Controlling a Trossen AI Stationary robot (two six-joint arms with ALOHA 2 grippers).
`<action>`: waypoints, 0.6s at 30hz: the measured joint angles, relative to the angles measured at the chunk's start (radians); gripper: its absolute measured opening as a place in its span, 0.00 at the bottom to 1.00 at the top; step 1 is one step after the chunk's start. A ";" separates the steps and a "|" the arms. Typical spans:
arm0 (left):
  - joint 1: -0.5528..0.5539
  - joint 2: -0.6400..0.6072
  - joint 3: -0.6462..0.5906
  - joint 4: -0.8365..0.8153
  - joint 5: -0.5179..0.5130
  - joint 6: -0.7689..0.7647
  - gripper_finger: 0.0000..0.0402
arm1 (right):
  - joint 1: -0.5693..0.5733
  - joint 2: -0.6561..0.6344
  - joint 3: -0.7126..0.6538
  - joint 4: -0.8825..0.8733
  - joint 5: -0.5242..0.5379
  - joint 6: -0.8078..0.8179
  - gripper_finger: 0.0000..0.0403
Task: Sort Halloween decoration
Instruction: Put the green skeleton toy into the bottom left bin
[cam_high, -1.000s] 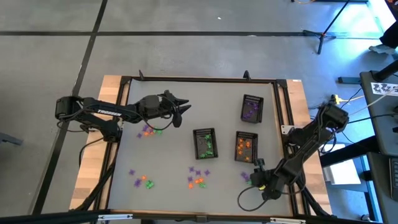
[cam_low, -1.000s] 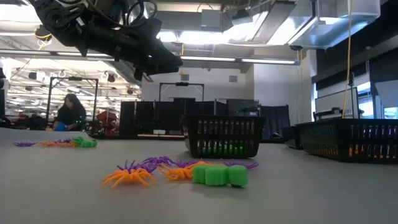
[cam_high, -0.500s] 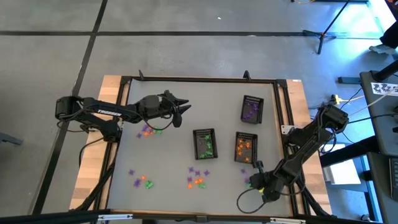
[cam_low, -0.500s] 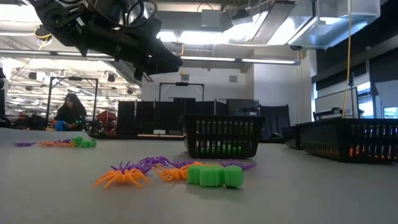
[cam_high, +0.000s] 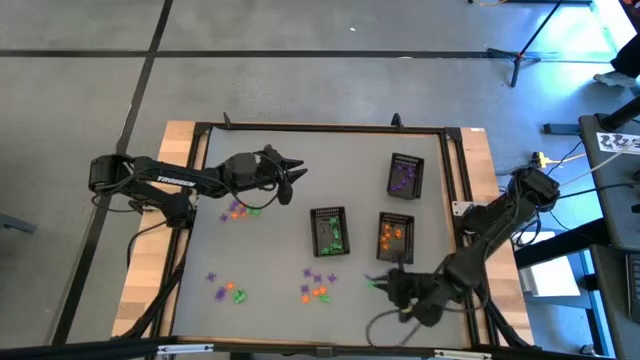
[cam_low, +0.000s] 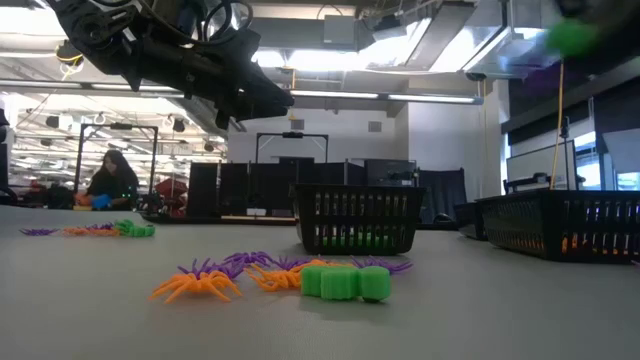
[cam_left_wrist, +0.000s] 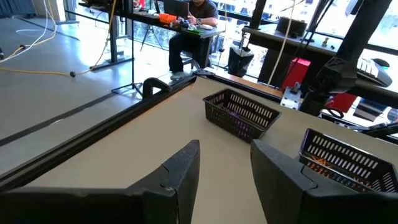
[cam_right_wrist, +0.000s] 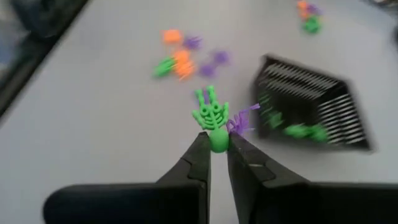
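A green skeleton trinket (cam_right_wrist: 212, 119) is pinched by its head by the right gripper (cam_right_wrist: 217, 147) above the bench's near edge, its long axis projecting forward toward the middle basket (cam_right_wrist: 314, 113), while the left gripper (cam_left_wrist: 225, 158), fingers spread, is held far off.

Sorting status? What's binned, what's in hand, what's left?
Done: the three mesh baskets hold some purple, green and orange trinkets. In hand: the right gripper is shut on a green skeleton trinket. Left: loose clusters on the table; the left gripper waits open.
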 joint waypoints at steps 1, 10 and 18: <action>0.000 0.000 0.000 0.000 0.000 0.000 0.34 | -0.034 0.000 0.009 0.005 -0.008 -0.028 0.08; 0.000 0.000 0.000 0.000 0.000 0.000 0.34 | -0.394 0.000 0.022 0.074 -0.383 -0.173 0.08; 0.000 0.000 0.000 0.000 0.000 0.000 0.34 | -0.393 0.000 0.022 -0.065 -0.802 -0.088 0.08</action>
